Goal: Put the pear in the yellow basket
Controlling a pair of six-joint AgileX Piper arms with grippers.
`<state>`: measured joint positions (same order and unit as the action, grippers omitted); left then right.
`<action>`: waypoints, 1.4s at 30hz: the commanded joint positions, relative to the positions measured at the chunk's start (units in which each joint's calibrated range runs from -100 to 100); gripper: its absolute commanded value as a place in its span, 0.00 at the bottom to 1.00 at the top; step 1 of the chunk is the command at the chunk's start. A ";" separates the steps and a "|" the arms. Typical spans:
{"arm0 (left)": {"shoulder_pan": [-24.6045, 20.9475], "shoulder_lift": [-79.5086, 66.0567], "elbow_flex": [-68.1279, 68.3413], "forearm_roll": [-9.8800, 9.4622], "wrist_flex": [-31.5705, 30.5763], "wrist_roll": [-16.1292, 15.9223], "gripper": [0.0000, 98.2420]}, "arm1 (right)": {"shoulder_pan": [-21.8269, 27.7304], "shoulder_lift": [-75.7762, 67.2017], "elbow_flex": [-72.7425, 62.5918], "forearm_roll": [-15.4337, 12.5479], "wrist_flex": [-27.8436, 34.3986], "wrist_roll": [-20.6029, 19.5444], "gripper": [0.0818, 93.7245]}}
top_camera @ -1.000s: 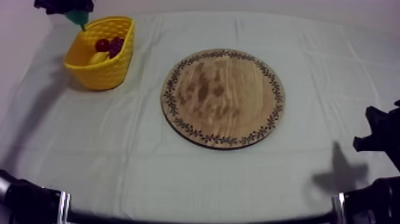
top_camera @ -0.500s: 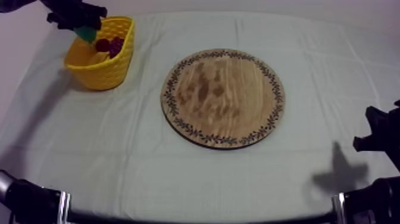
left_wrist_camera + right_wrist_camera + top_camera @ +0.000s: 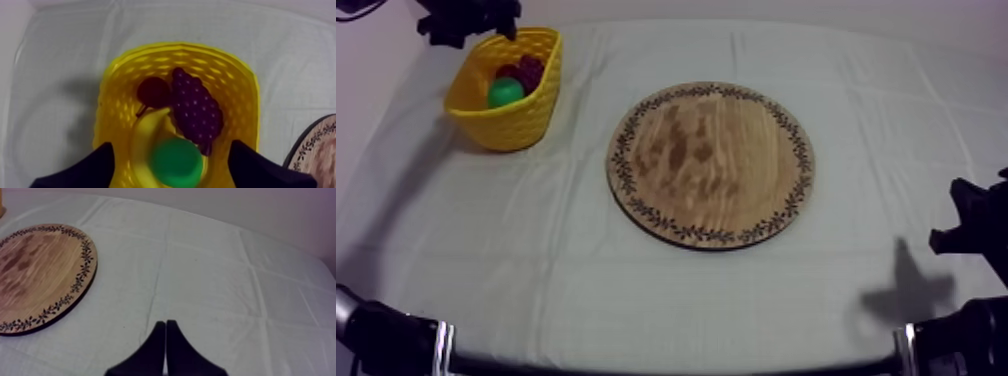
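The pear (image 3: 504, 93) is in the yellow basket (image 3: 521, 120), which stands at the far left of the table (image 3: 586, 290). From the left wrist, the pear rests over the end of the banana (image 3: 145, 130), just beside the bunch of grapes (image 3: 197, 107). The small red fruit (image 3: 153, 91) is behind it, touching the grapes. The left jaws hang over the basket, spread wide, one at each side of the pear and pinching nothing. In the top view that arm is at the basket's far rim. The round wooden board (image 3: 711, 165) lies bare in the middle of the table, well apart from the basket. The right jaws are pressed together into a narrow wedge over the cloth, to the right of the board.
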<state>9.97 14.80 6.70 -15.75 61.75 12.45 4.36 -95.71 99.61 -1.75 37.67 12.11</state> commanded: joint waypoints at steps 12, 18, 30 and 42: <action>-0.47 -2.07 0.56 -0.29 1.42 -1.14 0.87 | 0.00 -0.05 0.05 0.02 -0.01 -0.02 0.00; -1.28 -6.53 3.29 -0.44 -3.60 -2.22 0.52 | 0.00 -0.05 0.05 0.02 -0.01 -0.02 0.00; -3.78 -25.12 18.28 0.56 -20.25 -3.19 0.04 | 0.00 -0.05 0.05 0.02 -0.01 -0.02 0.00; -5.29 -55.65 45.58 2.23 -30.59 -4.43 0.00 | 0.00 -0.05 0.05 0.02 -0.01 -0.02 0.00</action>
<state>4.73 -32.06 44.08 -13.56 32.16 7.99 4.36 -95.71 99.61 -1.75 37.67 12.11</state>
